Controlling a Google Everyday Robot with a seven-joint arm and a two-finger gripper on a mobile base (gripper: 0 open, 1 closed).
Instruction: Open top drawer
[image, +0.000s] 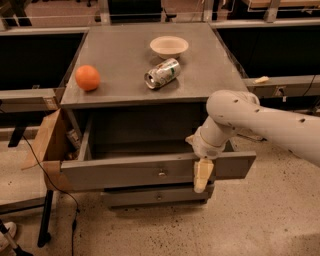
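Observation:
The top drawer (125, 172) is a wide grey drawer with a small metal knob (161, 173) at its centre. It stands pulled well out from the grey cabinet (150, 65), and its dark inside shows. My gripper (202, 177) hangs down over the drawer's front panel, right of the knob, at the end of the white arm (260, 120) that comes in from the right. A cream finger (201, 175) lies against the outside of the front panel.
On the cabinet top lie an orange (87, 77), a tipped can (162, 73) and a cream bowl (169, 46). A shorter drawer (157, 196) sits below. A cardboard box (47, 145) and a cable (50, 180) are at the left, dark shelving on both sides.

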